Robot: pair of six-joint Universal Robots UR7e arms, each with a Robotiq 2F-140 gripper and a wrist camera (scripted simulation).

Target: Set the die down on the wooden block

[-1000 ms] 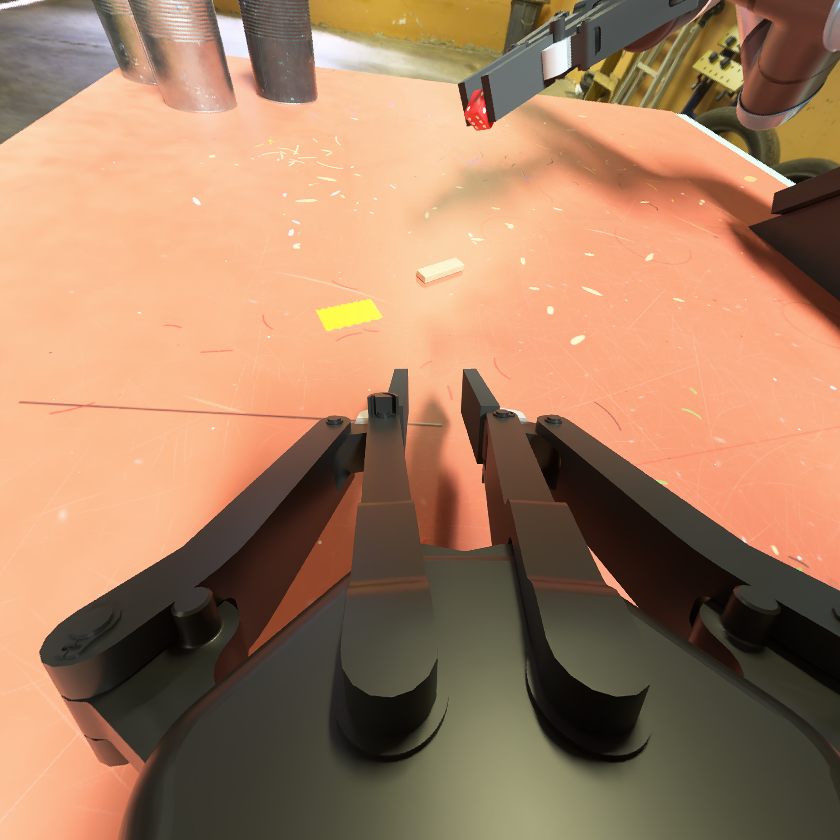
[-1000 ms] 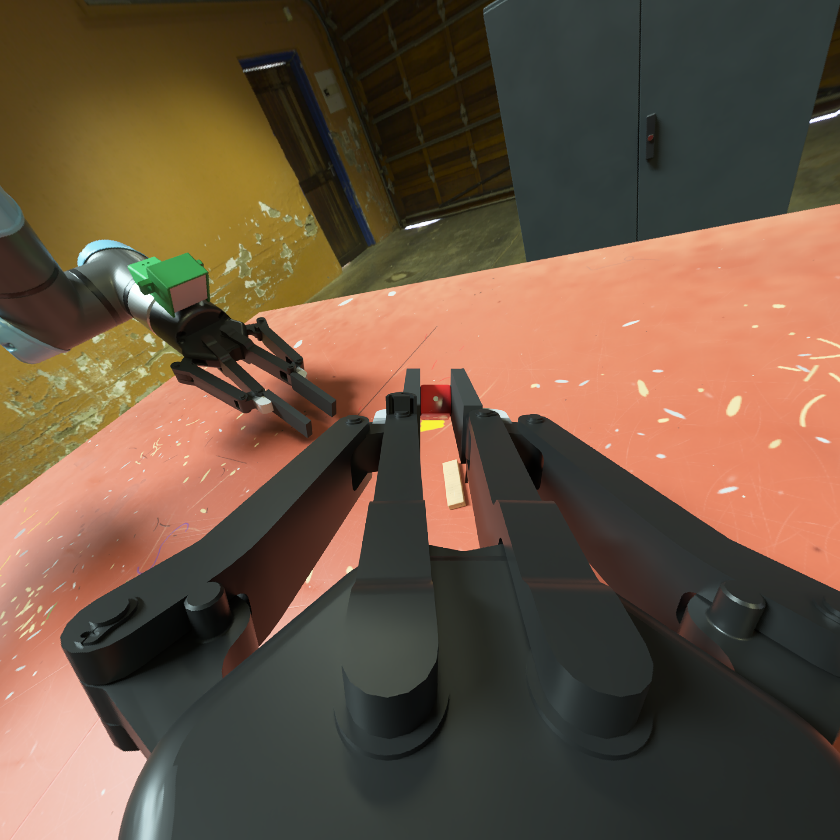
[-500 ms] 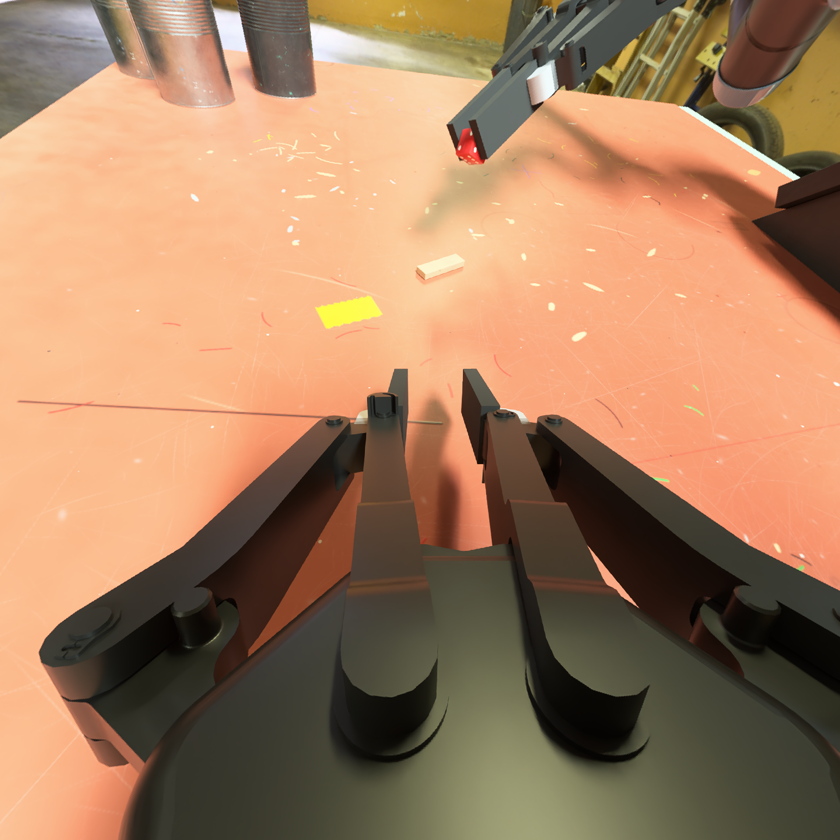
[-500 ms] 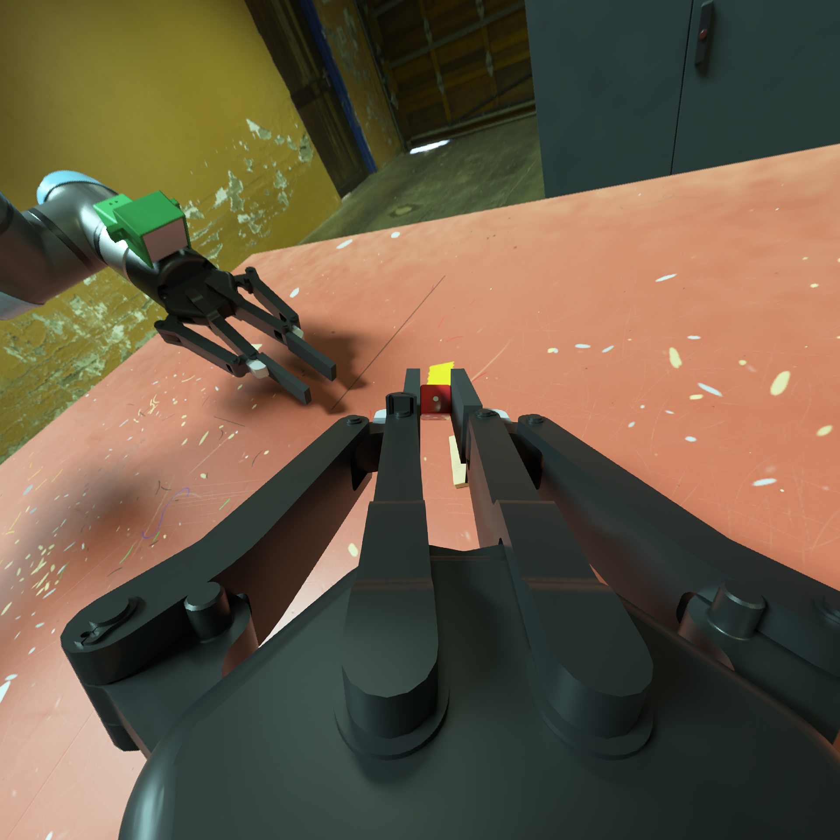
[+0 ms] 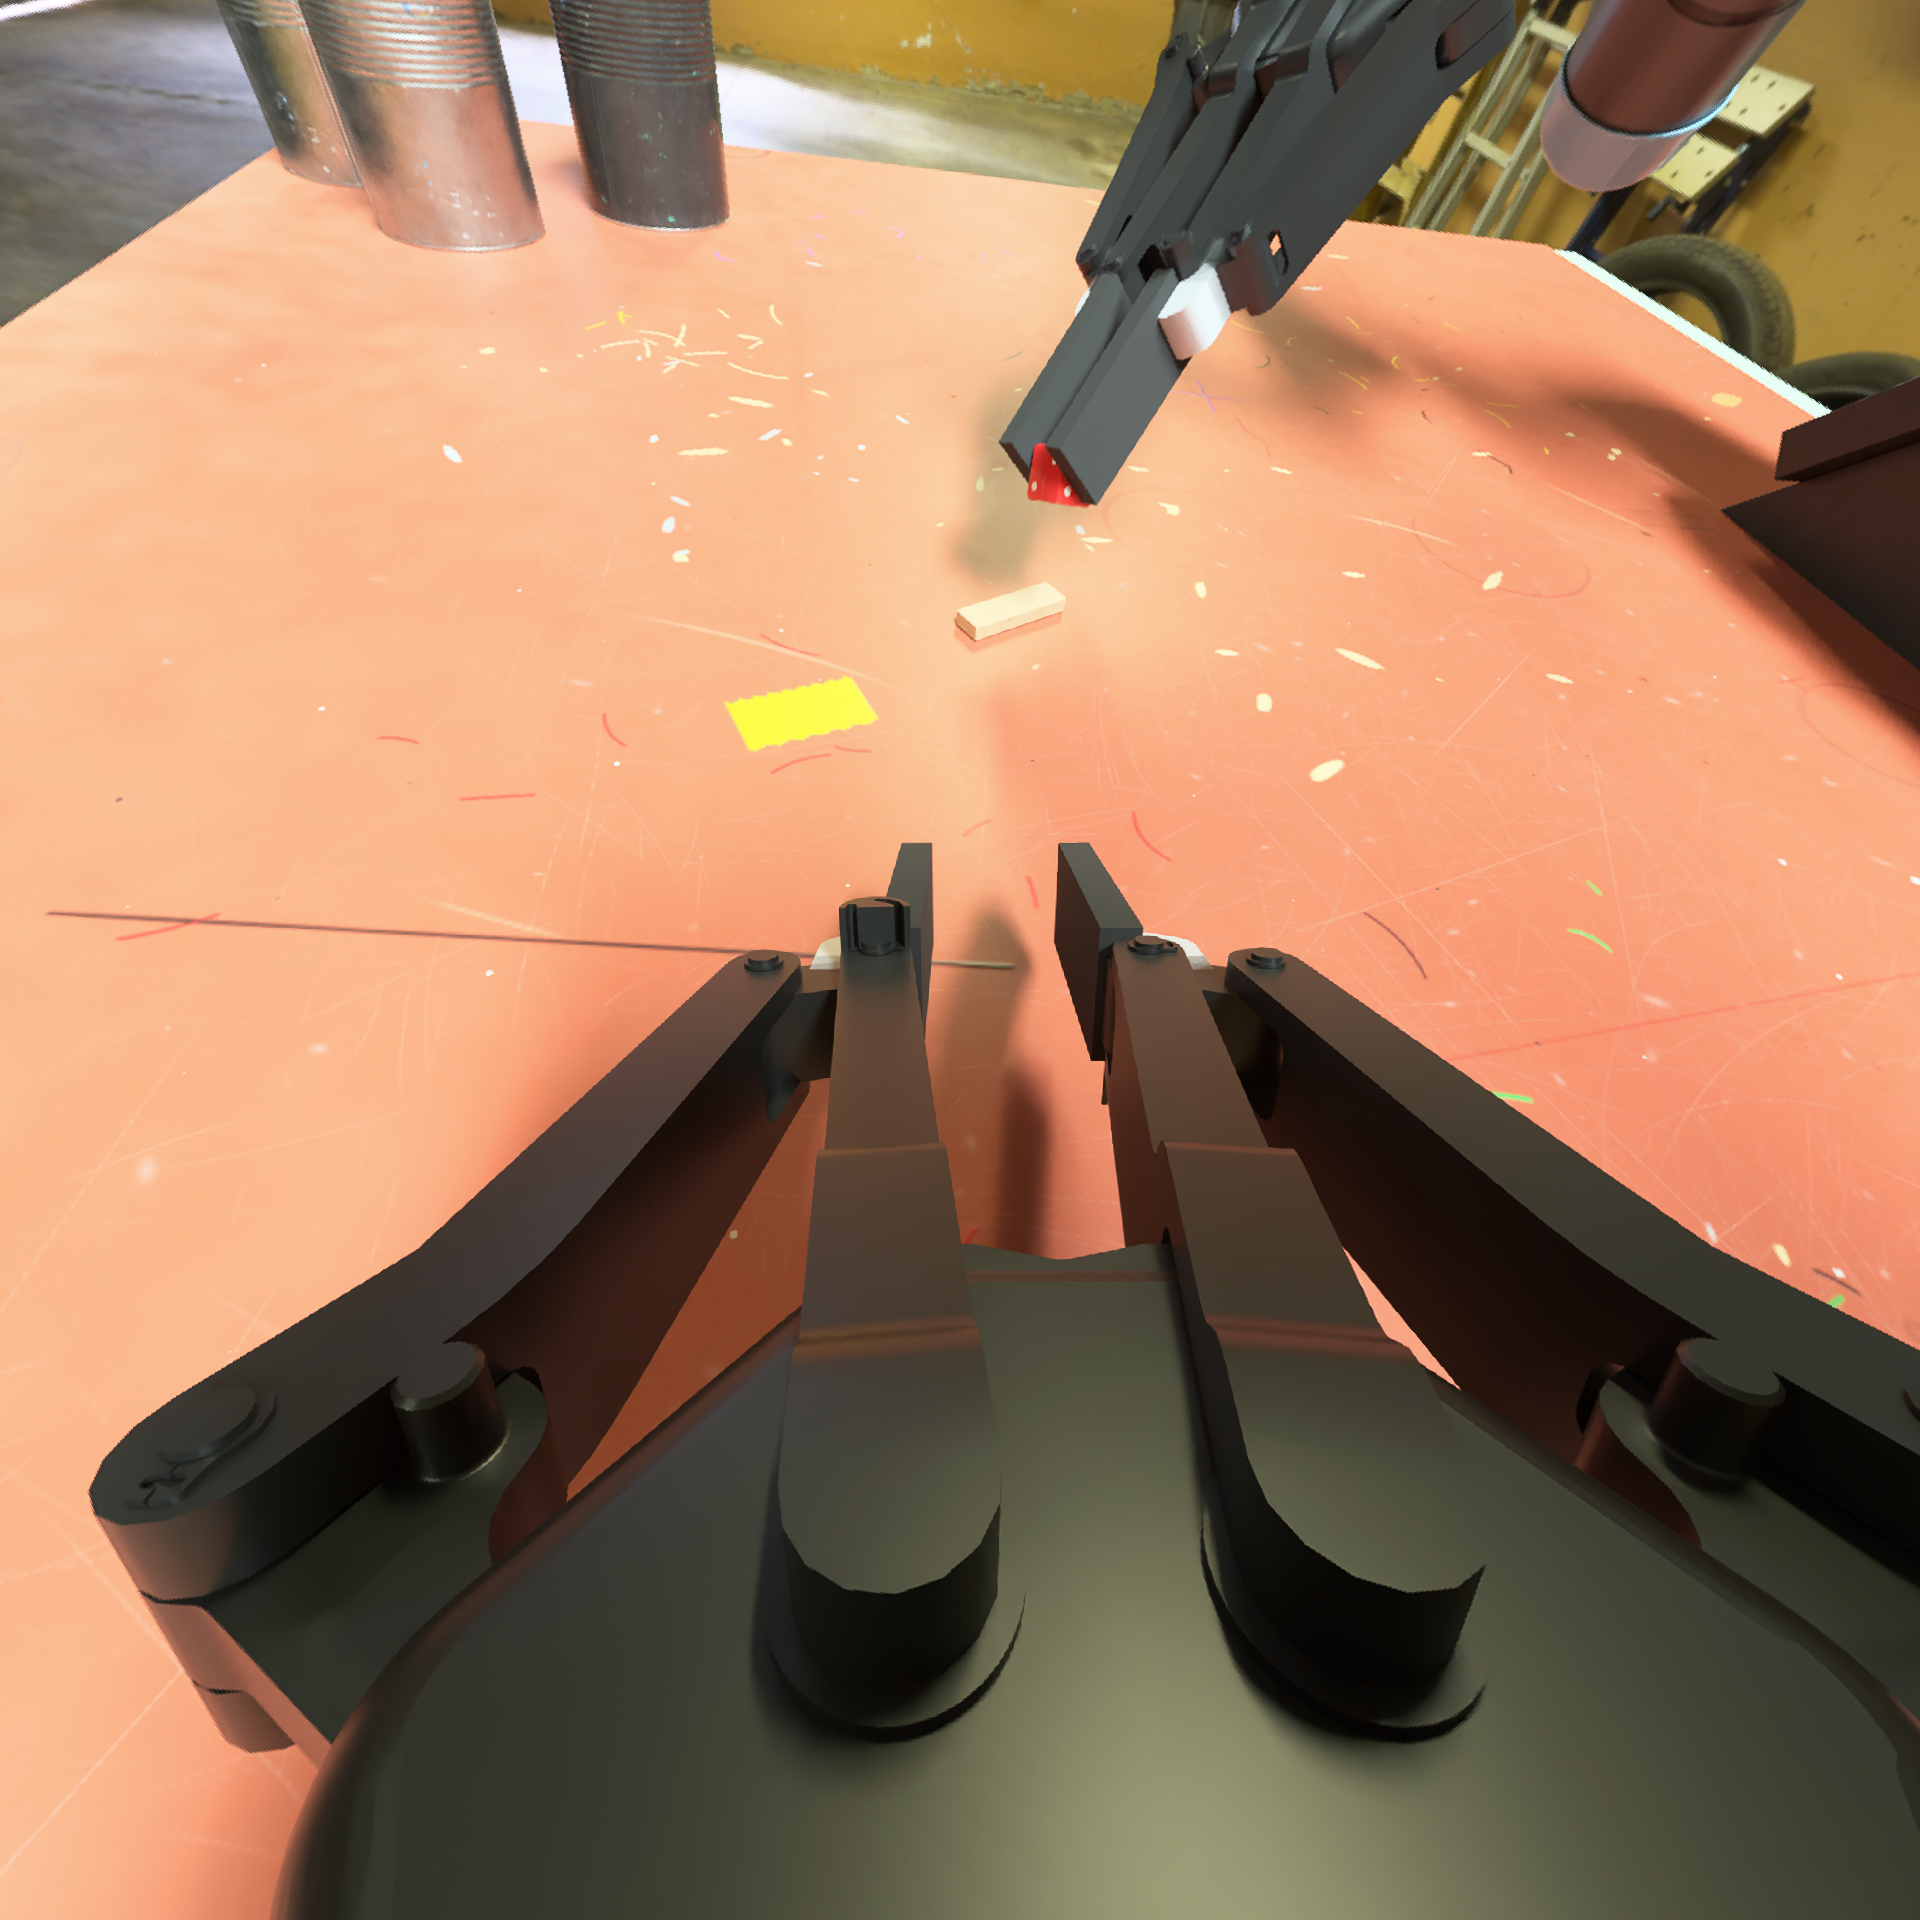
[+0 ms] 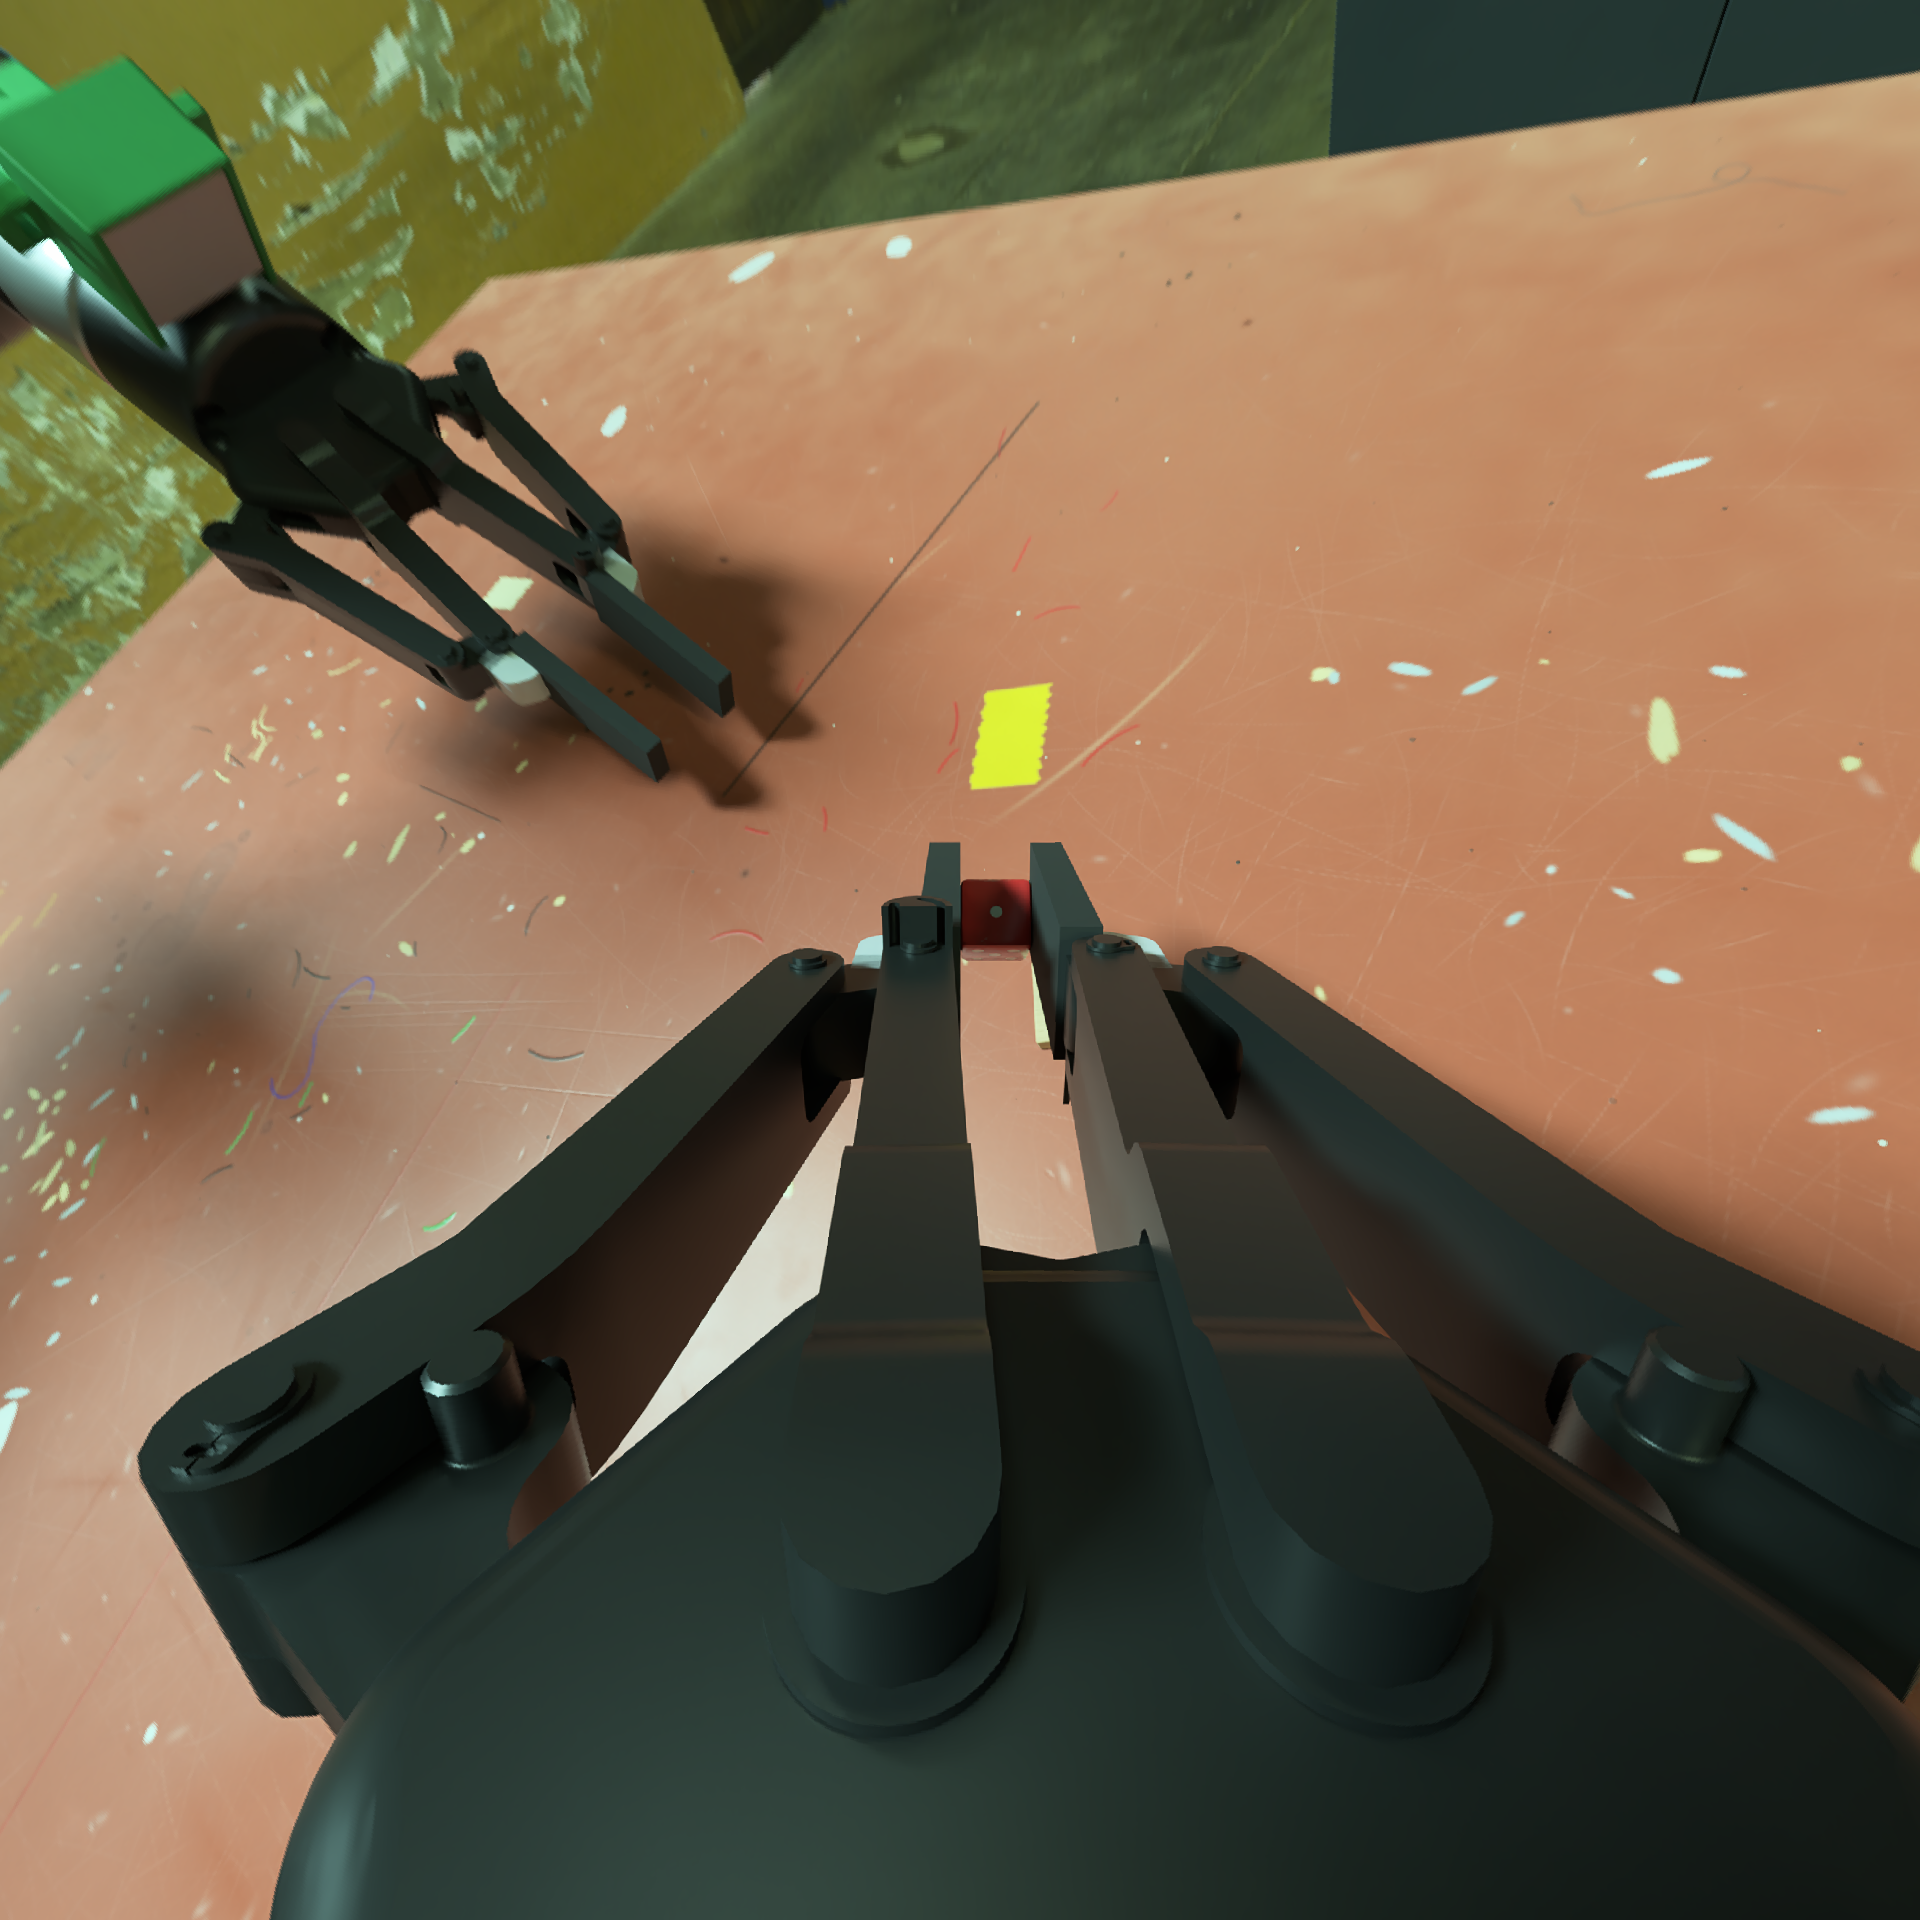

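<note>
My right gripper [image 6: 994, 868] is shut on a small red die [image 6: 994, 912] held between its fingertips. In the left wrist view the right gripper [image 5: 1058, 480] hangs tilted above the table with the die [image 5: 1051, 486] at its tip, just beyond and above the pale wooden block [image 5: 1010, 610]. The block lies flat on the pink table [image 5: 312, 582]. In the right wrist view only a sliver of the block [image 6: 1039, 1013] shows under the fingers. My left gripper [image 5: 992, 883] is open and empty, low over the table, near of the block; it also shows in the right wrist view [image 6: 691, 727].
A flat yellow patch [image 5: 800, 712] lies on the table left of the block, also in the right wrist view [image 6: 1010, 736]. Three metal cylinders [image 5: 436, 125] stand at the far left. A dark object [image 5: 1839, 520] sits at the right edge. The table edge runs along the far right.
The right gripper has come down and towards the wooden block with the die in it, tilting more steeply. The left gripper has not moved.
</note>
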